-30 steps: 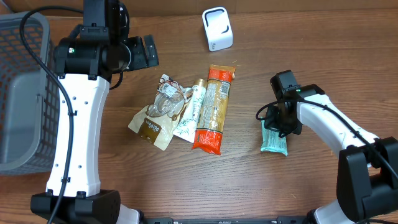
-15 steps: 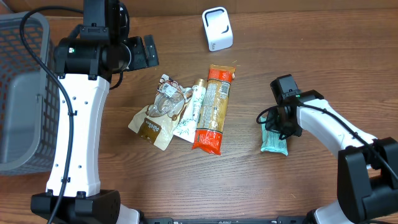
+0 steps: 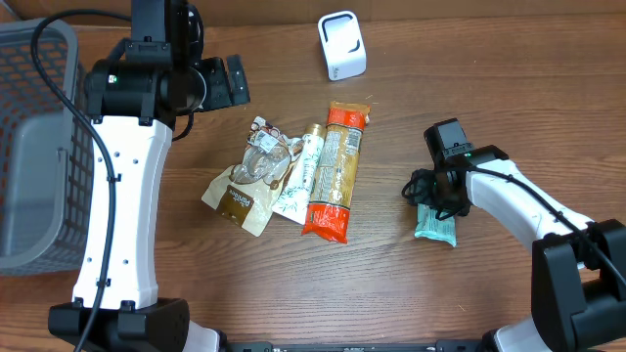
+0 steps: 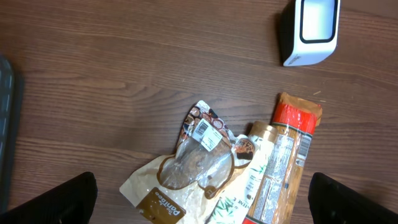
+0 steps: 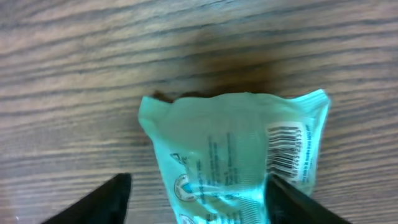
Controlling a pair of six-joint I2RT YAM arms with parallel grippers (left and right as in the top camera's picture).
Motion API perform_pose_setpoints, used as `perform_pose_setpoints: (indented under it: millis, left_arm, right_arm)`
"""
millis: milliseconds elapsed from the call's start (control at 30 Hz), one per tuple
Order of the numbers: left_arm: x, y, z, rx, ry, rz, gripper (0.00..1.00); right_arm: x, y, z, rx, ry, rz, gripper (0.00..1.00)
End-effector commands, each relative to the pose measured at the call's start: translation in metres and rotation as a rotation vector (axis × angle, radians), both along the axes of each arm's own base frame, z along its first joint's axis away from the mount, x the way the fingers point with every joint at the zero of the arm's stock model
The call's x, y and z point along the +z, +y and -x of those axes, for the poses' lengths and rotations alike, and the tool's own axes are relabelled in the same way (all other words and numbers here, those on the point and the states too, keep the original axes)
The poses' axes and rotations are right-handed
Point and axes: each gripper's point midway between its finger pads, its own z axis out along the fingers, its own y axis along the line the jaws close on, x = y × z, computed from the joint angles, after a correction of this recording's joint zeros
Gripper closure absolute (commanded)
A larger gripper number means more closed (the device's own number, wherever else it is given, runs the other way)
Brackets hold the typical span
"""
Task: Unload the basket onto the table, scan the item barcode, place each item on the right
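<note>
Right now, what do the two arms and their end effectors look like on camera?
The left arm and right arm share one build: smooth white shells on the long links, black joint housings, black bases. A black cable runs along each, and a small green light shows on a black joint. The left end effector and right end effector are black, with dark fingers.

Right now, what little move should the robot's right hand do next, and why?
Probably lower the right gripper and close on the teal packet: the jaws stand open over it, it lies on the table, and the white scanner is far off.
</note>
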Motion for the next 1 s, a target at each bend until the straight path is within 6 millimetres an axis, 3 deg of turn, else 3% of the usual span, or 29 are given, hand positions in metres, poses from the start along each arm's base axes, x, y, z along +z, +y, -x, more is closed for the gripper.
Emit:
perform_pose_setpoints:
  millis: [0,100,200,333,533,600,700,733,867,967]
  left_arm:
    - [-0.001,0.003,0.001,-0.007,0.001,-0.021,0.00]
    - [-0.001,0.003,0.001,-0.007,0.001,-0.021,0.00]
    - [-0.001,0.003,0.001,-0.007,0.001,-0.021,0.00]
    - [-0.001,0.003,0.001,-0.007,0.001,-0.021,0.00]
    - [-0.001,0.003,0.001,-0.007,0.001,-0.021,0.00]
    - [-0.001,0.003,0.001,-0.007,0.001,-0.021,0.00]
    - [-0.001,0.003,0.001,-0.007,0.001,-0.021,0.00]
    - [-0.001,0.003,0.001,-0.007,0.001,-0.021,0.00]
    - [-0.001,0.003,0.001,-0.007,0.001,-0.021,0.00]
    - [-0.001,0.003,0.001,-0.007,0.001,-0.021,0.00]
  right_arm:
    - [-0.008,-0.003,0.012,0.084,0.058,0.016,0.24]
    - [0.006,0.011,0.003,0.220,0.037,-0.032,0.22]
    - [0.020,0.043,0.002,0.457,0.001,-0.172,0.20]
    - [0.029,0.084,0.014,0.727,-0.048,-0.314,0.15]
    - [0.034,0.114,0.025,0.878,-0.081,-0.327,0.16]
    - [0.043,0.118,0.017,0.827,-0.087,-0.333,0.16]
    - [0.079,0.113,-0.002,0.724,-0.106,-0.341,0.00]
    - [0.092,0.110,-0.007,0.682,-0.110,-0.343,0.00]
    - [0.141,0.076,-0.023,0.362,-0.052,-0.412,0.00]
    - [0.153,0.052,-0.018,0.241,0.011,-0.527,0.00]
